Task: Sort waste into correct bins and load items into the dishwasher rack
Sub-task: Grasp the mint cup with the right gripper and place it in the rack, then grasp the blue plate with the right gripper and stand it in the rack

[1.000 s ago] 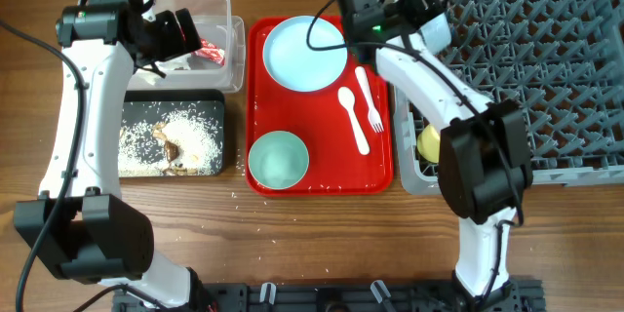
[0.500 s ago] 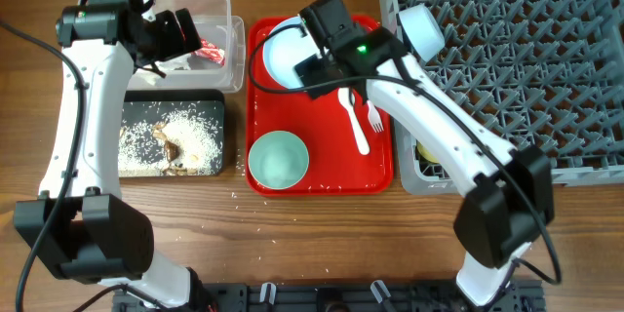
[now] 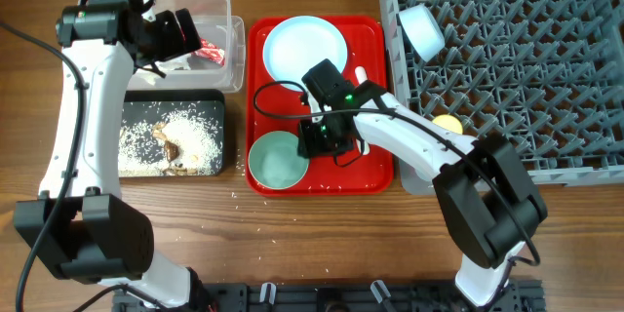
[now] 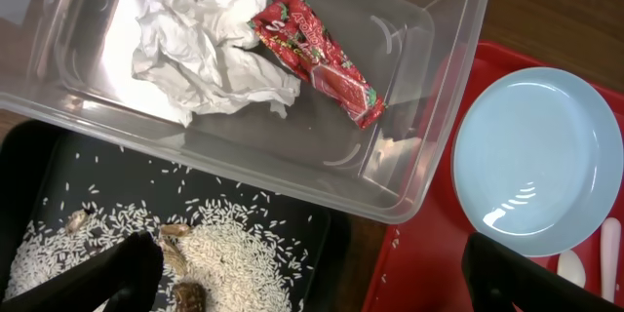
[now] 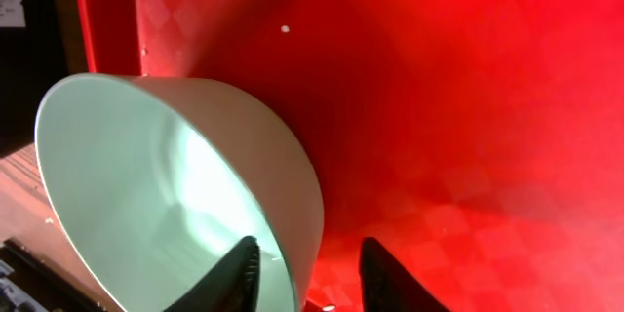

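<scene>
A pale blue bowl [image 3: 278, 159] [image 5: 166, 195] sits upright at the front left of the red tray [image 3: 375, 171]. My right gripper [image 3: 314, 139] [image 5: 310, 253] straddles its rim, one finger inside and one outside. A strip of red tray shows between the outer finger and the bowl wall. The blue plate [image 3: 304, 47] [image 4: 536, 161] rests at the tray's back. A second bowl [image 3: 421, 27] and the yellow cup [image 3: 447, 125] sit in the grey rack [image 3: 526, 68]. My left gripper [image 3: 180, 31] [image 4: 312, 278] hangs wide open over the bins, holding nothing.
The clear tub [image 3: 219, 10] [image 4: 429, 156] holds the crumpled napkin [image 4: 210, 44] and the red wrapper [image 3: 212, 55] [image 4: 317, 54]. Rice and brown scraps [image 3: 180, 136] [image 4: 224, 253] lie in the black tray [image 3: 136, 107]. My right arm covers most of the white cutlery; two handle ends show.
My right arm swung from the rack down to the tray's front left, and its jaws narrowed round the bowl's rim. The bowl still sits upright. The left arm has not moved.
</scene>
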Action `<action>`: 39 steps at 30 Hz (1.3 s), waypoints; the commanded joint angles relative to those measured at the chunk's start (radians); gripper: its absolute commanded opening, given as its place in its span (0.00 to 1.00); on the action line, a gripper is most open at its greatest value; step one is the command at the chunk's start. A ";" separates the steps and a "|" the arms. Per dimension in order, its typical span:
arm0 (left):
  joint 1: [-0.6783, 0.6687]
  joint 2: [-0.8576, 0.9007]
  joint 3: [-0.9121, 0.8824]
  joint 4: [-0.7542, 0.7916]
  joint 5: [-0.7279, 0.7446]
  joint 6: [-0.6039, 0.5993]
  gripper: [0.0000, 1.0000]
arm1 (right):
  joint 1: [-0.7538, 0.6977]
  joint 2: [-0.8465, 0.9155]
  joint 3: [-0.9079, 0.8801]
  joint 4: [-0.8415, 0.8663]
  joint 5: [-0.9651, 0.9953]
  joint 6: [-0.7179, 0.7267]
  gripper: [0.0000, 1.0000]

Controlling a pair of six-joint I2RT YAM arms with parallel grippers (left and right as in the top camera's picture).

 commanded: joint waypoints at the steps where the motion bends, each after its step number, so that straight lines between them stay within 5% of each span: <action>1: -0.002 -0.019 0.021 0.003 -0.012 0.002 1.00 | 0.009 0.024 -0.002 -0.006 0.003 0.064 0.04; 7: -0.002 -0.019 0.021 0.003 -0.012 0.002 1.00 | -0.076 -0.198 0.071 -0.179 0.264 0.054 0.04; 16: -0.002 -0.019 0.021 0.003 -0.012 0.002 1.00 | -0.178 -0.665 0.073 -0.339 1.293 0.090 0.04; 22: -0.002 -0.019 0.021 0.003 -0.012 0.002 1.00 | -0.178 -0.518 0.032 -0.388 1.579 -0.058 0.04; 31: -0.002 -0.019 0.021 0.003 -0.012 0.002 1.00 | -0.178 -0.111 0.032 -0.099 1.785 -0.513 0.04; 39: -0.002 -0.019 0.021 0.003 -0.012 0.002 1.00 | -0.177 -0.088 0.032 -0.059 1.630 -0.594 0.04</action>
